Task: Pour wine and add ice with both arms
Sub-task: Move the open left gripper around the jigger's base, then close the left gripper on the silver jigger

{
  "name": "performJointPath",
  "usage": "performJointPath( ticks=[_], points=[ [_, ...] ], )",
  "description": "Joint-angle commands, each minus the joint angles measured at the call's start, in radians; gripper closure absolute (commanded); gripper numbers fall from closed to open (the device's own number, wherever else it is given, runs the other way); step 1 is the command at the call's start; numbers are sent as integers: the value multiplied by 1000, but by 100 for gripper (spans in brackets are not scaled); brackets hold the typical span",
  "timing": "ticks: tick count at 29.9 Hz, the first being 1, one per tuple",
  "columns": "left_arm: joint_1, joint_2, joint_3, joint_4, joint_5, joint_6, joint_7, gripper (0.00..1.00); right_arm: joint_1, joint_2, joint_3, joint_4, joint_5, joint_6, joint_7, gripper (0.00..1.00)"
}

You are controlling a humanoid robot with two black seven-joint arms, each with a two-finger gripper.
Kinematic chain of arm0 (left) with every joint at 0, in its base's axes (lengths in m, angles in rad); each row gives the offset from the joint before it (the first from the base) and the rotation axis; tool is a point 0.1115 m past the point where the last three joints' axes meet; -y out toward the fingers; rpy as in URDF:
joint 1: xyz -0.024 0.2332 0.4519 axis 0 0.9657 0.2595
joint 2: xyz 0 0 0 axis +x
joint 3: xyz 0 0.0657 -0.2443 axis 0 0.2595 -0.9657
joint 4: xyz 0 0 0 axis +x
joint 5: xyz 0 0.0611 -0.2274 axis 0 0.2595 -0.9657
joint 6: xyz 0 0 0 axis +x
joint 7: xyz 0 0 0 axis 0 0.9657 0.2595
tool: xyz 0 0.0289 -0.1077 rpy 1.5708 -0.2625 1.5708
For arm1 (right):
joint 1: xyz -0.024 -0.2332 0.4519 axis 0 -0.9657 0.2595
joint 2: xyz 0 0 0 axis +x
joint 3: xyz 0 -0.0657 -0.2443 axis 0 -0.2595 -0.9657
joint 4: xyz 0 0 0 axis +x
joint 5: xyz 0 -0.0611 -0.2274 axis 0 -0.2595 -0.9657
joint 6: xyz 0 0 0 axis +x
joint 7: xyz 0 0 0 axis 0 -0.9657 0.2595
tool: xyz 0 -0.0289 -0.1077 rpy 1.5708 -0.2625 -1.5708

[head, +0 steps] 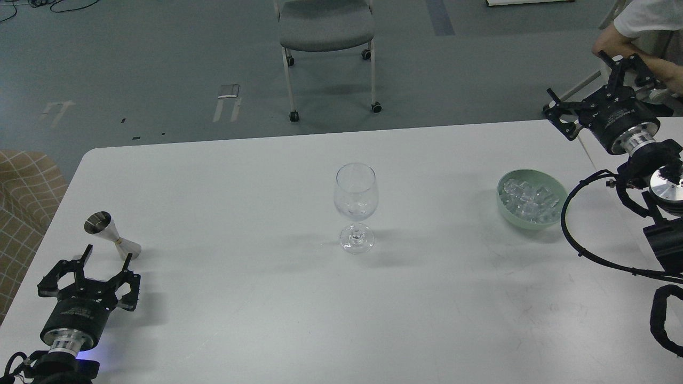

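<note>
A clear wine glass [356,205] stands upright in the middle of the white table [256,320]. The wine itself I cannot make out. The ice [528,200] is a heap of small clear cubes in a pale green bowl [504,210] at the right. A small metal jigger [111,236] stands tilted near the left edge. My left gripper [108,255] is open just in front of the jigger, its fingertips short of it and holding nothing. Past the far right corner of the table, my right gripper [579,79] is open and empty, well behind the bowl.
A grey wheeled chair [325,26] stands on the floor beyond the table. A person's arm [640,58] is at the top right, close to my right gripper. A checked fabric seat [26,186] sits off the table's left edge. Black cables [573,234] loop beside the bowl.
</note>
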Motion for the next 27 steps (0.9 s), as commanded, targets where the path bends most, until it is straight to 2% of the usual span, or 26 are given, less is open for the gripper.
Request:
performJointPath(
  ticks=[1,5,9,15,21,27],
  points=[
    [-2,-2,-24,3,-1,0,39,33,-3,-4,0,0,0,0,0,0],
    [-11,-10,-55,8,-14,0,92,32,-3,-4,0,0,0,0,0,0],
    [-11,-22,-96,8,-16,59,153,31,-3,-4,0,0,2,0,0,0],
    [-11,-64,-187,14,-19,153,211,27,-1,-4,0,0,0,0,0,0],
    [-11,-73,-230,14,-19,188,245,26,-3,-4,0,0,0,0,0,0],
    [-11,-71,-230,11,-19,199,250,26,-4,-4,0,-2,0,0,0,0]
  ],
)
